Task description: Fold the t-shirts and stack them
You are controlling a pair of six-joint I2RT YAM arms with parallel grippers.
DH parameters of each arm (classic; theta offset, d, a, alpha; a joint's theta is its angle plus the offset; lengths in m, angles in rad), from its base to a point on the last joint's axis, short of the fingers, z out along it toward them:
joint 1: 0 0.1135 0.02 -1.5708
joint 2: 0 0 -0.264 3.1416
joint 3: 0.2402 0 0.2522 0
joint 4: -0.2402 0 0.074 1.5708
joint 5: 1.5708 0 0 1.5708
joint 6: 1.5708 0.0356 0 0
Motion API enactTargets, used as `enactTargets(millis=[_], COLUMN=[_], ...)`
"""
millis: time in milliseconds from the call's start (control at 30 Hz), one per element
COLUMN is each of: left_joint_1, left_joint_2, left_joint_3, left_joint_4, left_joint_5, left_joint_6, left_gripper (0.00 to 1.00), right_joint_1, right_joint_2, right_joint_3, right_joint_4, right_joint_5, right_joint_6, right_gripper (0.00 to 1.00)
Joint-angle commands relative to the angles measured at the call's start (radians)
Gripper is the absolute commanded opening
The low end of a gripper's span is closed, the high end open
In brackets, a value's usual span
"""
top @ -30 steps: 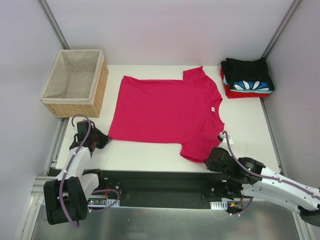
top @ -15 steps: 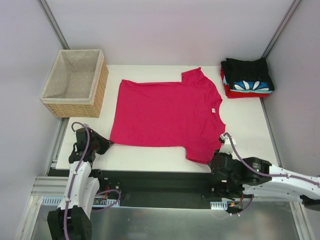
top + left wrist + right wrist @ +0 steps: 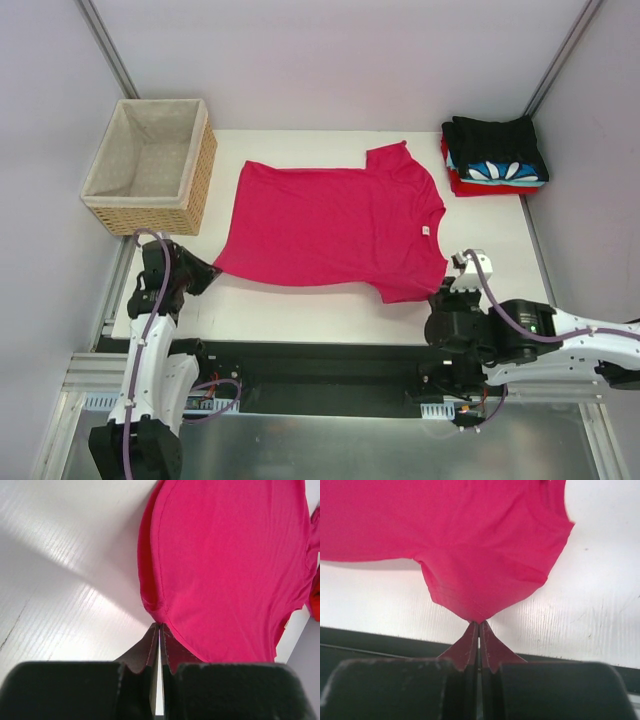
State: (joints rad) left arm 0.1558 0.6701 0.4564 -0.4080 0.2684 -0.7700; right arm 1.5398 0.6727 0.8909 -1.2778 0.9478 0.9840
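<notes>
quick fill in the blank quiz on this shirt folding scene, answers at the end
1. The left gripper and the right gripper are both ____ on the edge of the crimson-pink t-shirt.
2. The wicker basket stands on the robot's ____ side.
3. The top shirt of the folded stack is ____ in colour.

Missing words: shut; left; black
</notes>
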Motion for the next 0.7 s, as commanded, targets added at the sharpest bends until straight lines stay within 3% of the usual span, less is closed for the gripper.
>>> enactTargets(millis=[0,333,533,667], left_joint_1=[-0.007,-0.007,-0.007,-0.007], left_joint_2=[0.029,0.126,0.193,0.203], left_joint_3=[0.060,0.096,0.128,0.125], left_joint_4=[-0.022,0.038,0.083,0.095], left_joint_5=[-0.034,-0.034,-0.041,-0.041], left_joint_6=[0.014,0.005,0.006,0.011], left_gripper=[0.00,0.00,0.00,0.00], right_joint_1=[0.000,-0.109,-0.233,-0.384], right_joint_2=[-0.028,-0.076,-0.068,-0.059], right_joint_3=[0.063,0.040,-0.013,-0.066], right_joint_4=[-0.166,-0.140,0.076,0.344], right_joint_5=[0.154,0.192,0.123,-0.008], right_joint_6=[0.025,-0.065,-0.296,-0.506], right_gripper=[0.00,0.00,0.00,0.00])
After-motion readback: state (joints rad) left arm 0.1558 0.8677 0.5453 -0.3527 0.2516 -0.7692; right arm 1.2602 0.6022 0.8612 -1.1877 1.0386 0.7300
